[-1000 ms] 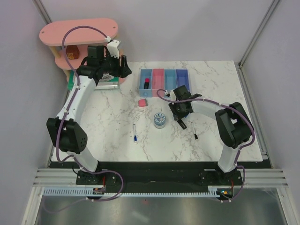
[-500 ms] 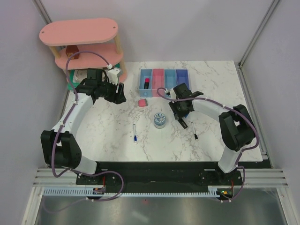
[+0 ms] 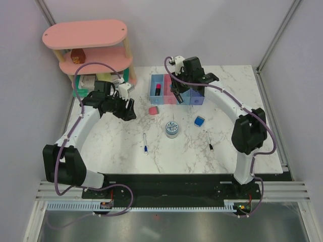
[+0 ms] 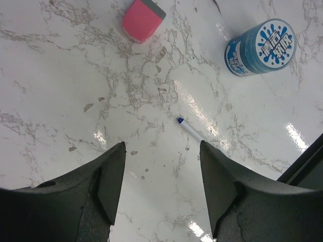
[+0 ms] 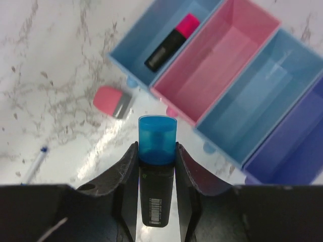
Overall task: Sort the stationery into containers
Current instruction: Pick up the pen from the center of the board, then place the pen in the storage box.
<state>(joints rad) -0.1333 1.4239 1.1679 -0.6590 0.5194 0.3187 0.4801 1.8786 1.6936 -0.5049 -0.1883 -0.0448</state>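
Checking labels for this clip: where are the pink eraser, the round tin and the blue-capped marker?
pink eraser (image 4: 141,21), left wrist view, pink body.
round tin (image 4: 275,43), left wrist view, printed lid.
blue-capped marker (image 5: 157,138), right wrist view, blue cap.

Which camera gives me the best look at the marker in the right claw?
Right wrist. The blue-capped marker sits centre frame, clamped upright in the right claw. In top external it cannot be told apart from the dark claw over the bins. The left wrist view does not show it at all.

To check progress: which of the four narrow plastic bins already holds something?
The leftmost light blue bin, holding a pink-capped black marker; the other three look empty.
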